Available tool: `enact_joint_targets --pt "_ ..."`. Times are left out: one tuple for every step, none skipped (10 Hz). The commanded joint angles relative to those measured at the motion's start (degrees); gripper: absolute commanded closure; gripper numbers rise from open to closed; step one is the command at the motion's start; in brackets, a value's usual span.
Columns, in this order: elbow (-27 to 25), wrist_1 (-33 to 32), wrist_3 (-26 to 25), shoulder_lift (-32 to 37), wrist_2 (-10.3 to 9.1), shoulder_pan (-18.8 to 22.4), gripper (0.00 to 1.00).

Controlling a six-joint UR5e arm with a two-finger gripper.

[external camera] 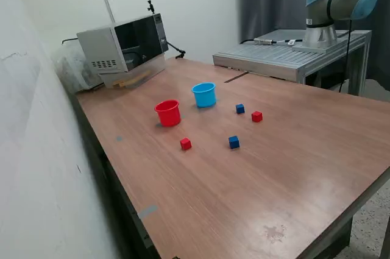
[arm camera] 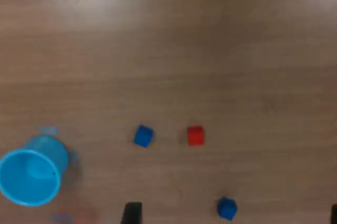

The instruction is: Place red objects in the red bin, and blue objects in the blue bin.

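Two red cubes point(external camera: 186, 144) | two dark-blue cubes point(external camera: 234, 142) | claw point(arm camera: 231, 216) spread wide

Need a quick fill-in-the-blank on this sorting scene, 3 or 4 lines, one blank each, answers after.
1. The number of small cubes lying loose on the table is ____.
2. Both cups, the red cup and the blue cup, stand ____ with their openings up.
3. The grey appliance at the far end of the table is a ____.
4. In the wrist view, the inside of the blue cup holds ____ cubes.

Missing words: four; upright; microwave; no
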State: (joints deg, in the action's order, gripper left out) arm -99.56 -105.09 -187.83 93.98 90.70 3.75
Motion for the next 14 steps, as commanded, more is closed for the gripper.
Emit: enact_joint_targets --pt "-0.55 -9.13 -0.43 -9.12 -0.35 -0.84 0.00" --pt "-1.25 -12.47 -0.95 -11.94 -0.35 -3.20 0.00" --pt "-2.30 -15.55 -3.48 -15.11 -0.35 -4.70 0.00" --pt "-3.70 -18.72 -5.60 -17.75 -0.35 -6.63 0.00" --pt "-4.41 -21.01 -6.49 -19.69 -0.35 -8.48 0.00" --pt "-5.55 -23.30 -7.11 -22.23 -0.35 -8.84 0.00" --pt "-7.21 -25.84 -7.37 -23.56 -0.35 -8.93 0.00" --pt "-8.36 -28.30 -7.38 -24.44 -0.35 -8.59 0.00" --pt "-8.72 -29.11 -7.46 -25.24 -0.35 -8.06 0.00" --pt "-8.72 -29.82 -8.07 -26.11 -0.35 -7.79 0.00" --pt "-8.64 -30.17 -10.08 -27.25 -0.35 -7.79 0.00" --pt "-8.64 -31.04 -10.80 -28.83 -0.35 -7.79 0.00" --pt "-8.64 -32.53 -10.80 -30.85 -0.35 -7.70 0.00" --pt "-8.46 -33.33 -10.80 -32.26 -0.35 -7.53 0.00"
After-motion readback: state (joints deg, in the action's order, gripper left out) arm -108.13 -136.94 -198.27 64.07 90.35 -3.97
